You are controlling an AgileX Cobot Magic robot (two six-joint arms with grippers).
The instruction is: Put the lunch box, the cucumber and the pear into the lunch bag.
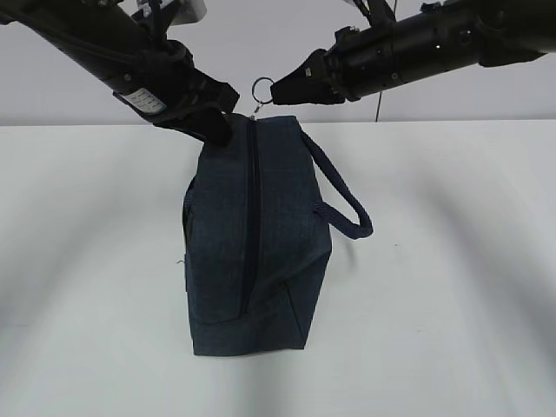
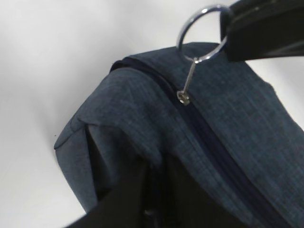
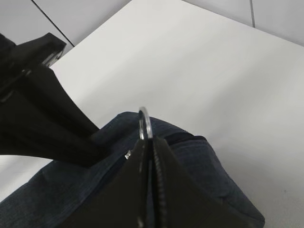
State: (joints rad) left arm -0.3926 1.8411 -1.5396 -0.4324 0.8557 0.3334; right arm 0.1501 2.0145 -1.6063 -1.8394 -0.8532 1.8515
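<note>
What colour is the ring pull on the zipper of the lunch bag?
Shiny silver. The ring pull shows best in the left wrist view, above the dark navy lunch bag.

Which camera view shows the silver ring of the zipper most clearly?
The left wrist view: the ring fills the upper frame, with its link running down to the slider on the bag, and the right hand pinches its edge. The exterior view shows it small. The right wrist view shows only its edge above the shut fingers.

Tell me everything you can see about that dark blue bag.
The lunch bag is a boxy, navy, woven-looking fabric bag standing on the white table. Its long zipper looks closed. One strap handle loops out on the right. The right gripper pinches its silver ring pull; the left gripper grips fabric near the pull.
</note>
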